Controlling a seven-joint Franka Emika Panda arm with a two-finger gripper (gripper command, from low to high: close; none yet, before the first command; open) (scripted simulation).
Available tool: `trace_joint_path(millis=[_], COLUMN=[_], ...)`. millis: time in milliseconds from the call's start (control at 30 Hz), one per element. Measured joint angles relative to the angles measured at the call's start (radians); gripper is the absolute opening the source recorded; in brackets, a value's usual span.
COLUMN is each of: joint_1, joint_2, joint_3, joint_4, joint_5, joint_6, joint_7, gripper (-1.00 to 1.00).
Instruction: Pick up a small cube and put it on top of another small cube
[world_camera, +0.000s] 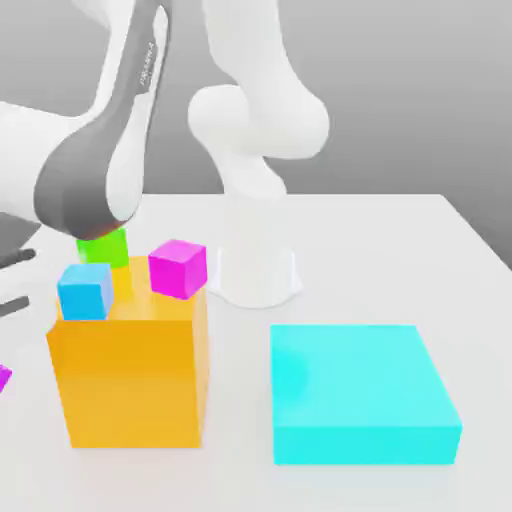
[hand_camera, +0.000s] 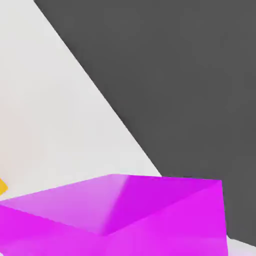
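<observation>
A hot-pink cube (world_camera: 178, 267), blue cube (world_camera: 84, 291) and green cube (world_camera: 103, 247) top an orange block (world_camera: 130, 380); a cyan block (world_camera: 360, 395) sits lower right.

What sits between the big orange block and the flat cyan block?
Nothing: the exterior view shows bare white table between the orange block and the cyan block.

On my table (world_camera: 400, 250): five small cubes, namely green (world_camera: 103, 247), yellow-orange, blue (world_camera: 84, 291), pink magenta (world_camera: 178, 267), purple magenta (hand_camera: 120, 220); two big blocks, orange (world_camera: 130, 375), cyan (world_camera: 360, 392).
</observation>
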Motion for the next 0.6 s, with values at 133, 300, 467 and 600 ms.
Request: trace_joint_path(millis=[133,300,467,600], joint_1=[0.07,0.113,0.136,0.153], joint_2=[-0.142,-0.315,-0.482,-0.607], joint_3=[0.032,0.067,0.106,0.121], joint_4=[-0.028,-0.064,-0.1,-0.128], joint_5=[-0.045,-0.06,-0.033,0.006], joint_6=[-0.068,-0.147,-0.215,-0.264], joint_7=[0.12,0.235,0.312,0.353], gripper=[-1.0,-1.0,-1.0,-1.0])
